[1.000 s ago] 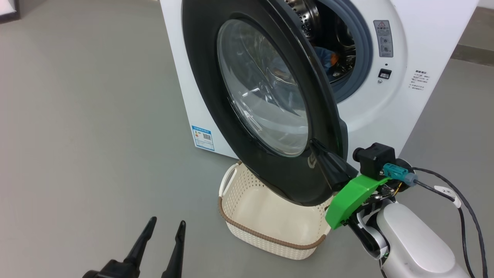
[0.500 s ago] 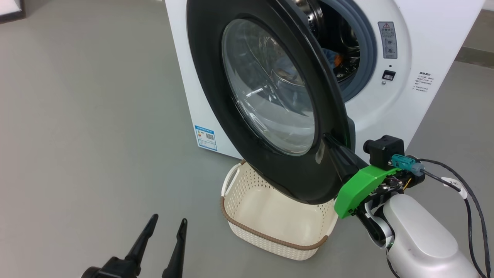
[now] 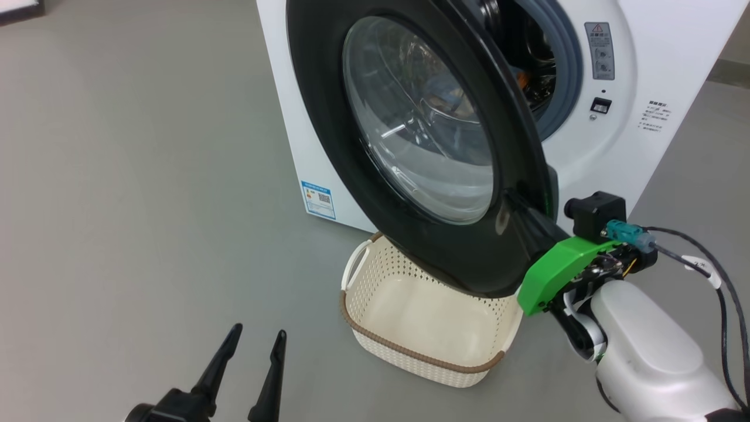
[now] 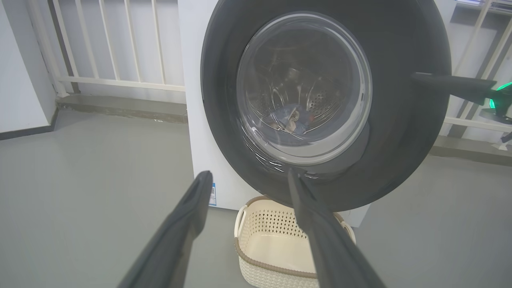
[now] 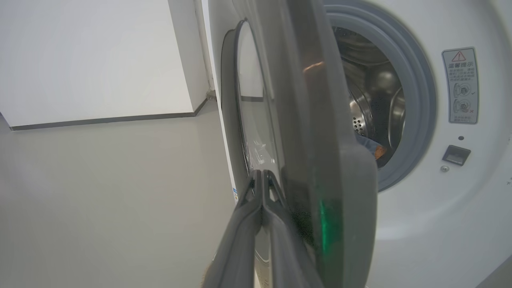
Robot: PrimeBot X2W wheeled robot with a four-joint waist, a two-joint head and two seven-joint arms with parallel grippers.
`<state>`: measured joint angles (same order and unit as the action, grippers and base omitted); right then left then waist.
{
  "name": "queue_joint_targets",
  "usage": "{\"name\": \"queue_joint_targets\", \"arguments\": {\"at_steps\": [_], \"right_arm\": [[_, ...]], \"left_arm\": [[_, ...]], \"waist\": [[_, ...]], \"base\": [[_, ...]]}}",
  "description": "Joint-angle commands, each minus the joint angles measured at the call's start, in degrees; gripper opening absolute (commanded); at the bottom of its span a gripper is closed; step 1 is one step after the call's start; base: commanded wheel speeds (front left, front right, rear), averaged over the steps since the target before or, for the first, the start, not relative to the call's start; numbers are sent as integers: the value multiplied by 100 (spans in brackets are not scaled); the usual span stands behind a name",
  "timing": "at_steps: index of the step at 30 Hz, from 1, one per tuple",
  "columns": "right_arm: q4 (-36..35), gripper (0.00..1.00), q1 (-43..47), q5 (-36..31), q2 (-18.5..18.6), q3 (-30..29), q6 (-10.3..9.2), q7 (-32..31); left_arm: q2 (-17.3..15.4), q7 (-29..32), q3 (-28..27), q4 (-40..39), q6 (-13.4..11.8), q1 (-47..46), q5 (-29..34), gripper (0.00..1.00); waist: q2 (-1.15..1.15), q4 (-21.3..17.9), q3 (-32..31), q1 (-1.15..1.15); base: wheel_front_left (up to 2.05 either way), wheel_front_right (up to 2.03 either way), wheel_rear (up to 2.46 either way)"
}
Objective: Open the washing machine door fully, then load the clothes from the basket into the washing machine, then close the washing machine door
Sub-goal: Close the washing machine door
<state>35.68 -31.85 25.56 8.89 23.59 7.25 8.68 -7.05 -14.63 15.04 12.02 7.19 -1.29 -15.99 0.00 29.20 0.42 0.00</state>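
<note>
The washing machine door (image 3: pixel 319 117) stands partly open, its black rim and glass bowl angled toward me. My right gripper (image 3: pixel 511 198) is shut, its tips resting against the door's outer rim near the free edge (image 5: pixel 260 174). The white washing machine (image 3: pixel 592 158) shows its grey gasket and steel drum in the gap. Light blue clothes (image 5: pixel 370 146) with an orange print lie inside the drum, and show through the glass (image 4: pixel 290 120). The cream basket (image 3: pixel 410 351) sits on the floor under the door with nothing in it. My left gripper (image 3: pixel 258 332) hovers open, low at the left.
Grey floor spreads to the left of the machine. A white railing (image 4: pixel 120 82) and a low kerb run behind it. A white wall with a dark skirting (image 5: pixel 100 118) stands at the far left. Black cables (image 3: pixel 720 293) trail from my right wrist.
The door has swung closer to the machine, narrowing the gap, with my right gripper following against its rim. The head camera has shifted a little. The left gripper has not moved.
</note>
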Motion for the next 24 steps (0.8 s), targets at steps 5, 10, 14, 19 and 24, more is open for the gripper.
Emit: {"name": "queue_joint_targets", "arguments": {"at_steps": [5,10,14,19,24], "right_arm": [[76,0,-364,90,171,-98,24,45],[288,0,-642,95,357,-259,24,5],[534,0,-947,82,502,-367,24,0],[896,0,-1425,86,617,-419,24,8],[1375,0,-1971,124,656,-385,24,28]], "left_arm": [[15,-37,-144,-173,28,-359,-8,100],[77,-37,-161,-261,29,-408,-1,100],[141,-37,-199,-316,29,-410,9,100],[226,-37,-259,-408,29,-387,32,100],[299,-37,-293,-501,29,-348,56,100]], "waist": [[0,85,132,0],[0,135,299,0],[0,175,414,0],[0,226,564,0],[0,271,698,0]], "base": [[0,0,0],[0,0,0],[0,0,0],[0,0,0],[0,0,0]]}}
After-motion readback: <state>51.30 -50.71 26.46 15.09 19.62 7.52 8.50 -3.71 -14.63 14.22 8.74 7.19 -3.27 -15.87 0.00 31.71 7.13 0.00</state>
